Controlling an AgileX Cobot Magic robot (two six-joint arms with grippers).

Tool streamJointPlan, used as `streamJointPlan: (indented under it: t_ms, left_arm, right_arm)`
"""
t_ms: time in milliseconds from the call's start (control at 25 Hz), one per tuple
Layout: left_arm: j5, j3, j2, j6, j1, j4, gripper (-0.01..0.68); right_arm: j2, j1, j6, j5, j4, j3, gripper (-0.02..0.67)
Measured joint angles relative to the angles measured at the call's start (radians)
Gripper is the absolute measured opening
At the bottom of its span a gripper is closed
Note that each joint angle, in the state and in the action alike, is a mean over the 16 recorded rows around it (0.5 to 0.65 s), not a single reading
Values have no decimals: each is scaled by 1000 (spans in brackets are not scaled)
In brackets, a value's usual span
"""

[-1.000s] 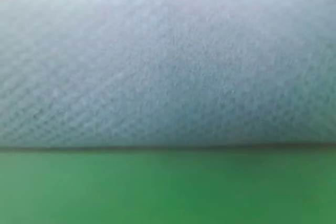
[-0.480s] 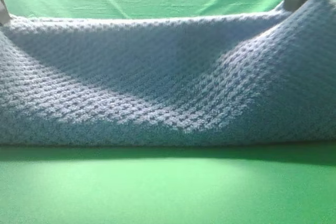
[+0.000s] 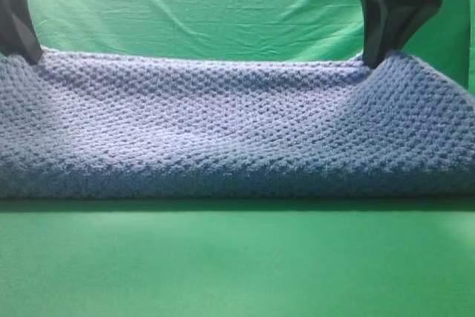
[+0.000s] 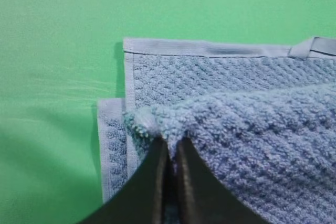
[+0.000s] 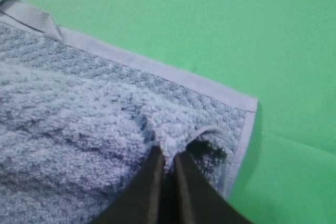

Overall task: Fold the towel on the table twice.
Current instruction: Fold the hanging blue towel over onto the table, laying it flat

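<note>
The blue-grey waffle-knit towel (image 3: 223, 131) fills the middle of the exterior high view, its folded edge lying on the bright green table (image 3: 237, 265). My left gripper (image 3: 22, 46) is shut on the towel's upper left corner and holds it lifted. My right gripper (image 3: 375, 57) is shut on the upper right corner. In the left wrist view the gripper (image 4: 169, 148) pinches a fold of the towel (image 4: 252, 129) above lower layers with pale hems. In the right wrist view the gripper (image 5: 167, 156) pinches the towel (image 5: 79, 124) near its hemmed corner.
A wrinkled green backdrop cloth (image 3: 200, 12) hangs behind the towel. Bare green table shows in front of the towel, left of it in the left wrist view (image 4: 52, 77) and right of it in the right wrist view (image 5: 273, 51).
The towel's held top edge has moved away from the camera and lower. Both grippers, barely seen before, now show at the upper corners.
</note>
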Motion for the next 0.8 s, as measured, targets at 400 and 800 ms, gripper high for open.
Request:
streamJointPlan:
  t_ms: [400,800]
  left_arm:
    - [-84,-11,118,37,1,0,148]
    - [113,-137,84,121,2,11,470]
  right_arm:
    - [101,-21,-6,-164,-8,-2,122]
    - [-8,-23,-6,-138,-12,-2,462]
